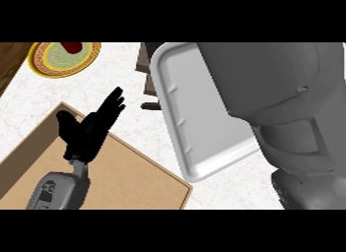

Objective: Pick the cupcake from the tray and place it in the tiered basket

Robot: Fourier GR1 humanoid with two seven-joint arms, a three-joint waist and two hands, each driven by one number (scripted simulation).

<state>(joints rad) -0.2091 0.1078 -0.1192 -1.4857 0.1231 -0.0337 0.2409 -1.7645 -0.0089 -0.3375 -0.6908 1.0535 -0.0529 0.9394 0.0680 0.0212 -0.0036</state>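
Observation:
A white tray (197, 128) lies tilted across the middle of the counter, and its visible part holds nothing. No cupcake shows anywhere. My right forearm (292, 108) rises from the lower right and covers the tray's right side; its hand is out of the picture. My left hand (94, 129) is open, fingers straight and pointing up-right, over the far corner of an open brown box, a short way left of the tray. A dark brown structure (145, 64), perhaps part of the tiered basket, peeks out behind the tray's upper left edge.
A yellow plate (59, 61) with a red item (73, 47) on it sits at the top left. A small dark piece (152, 106) juts out at the tray's left rim. Brown wood (1, 64) borders the white marble counter (30, 108) on the left.

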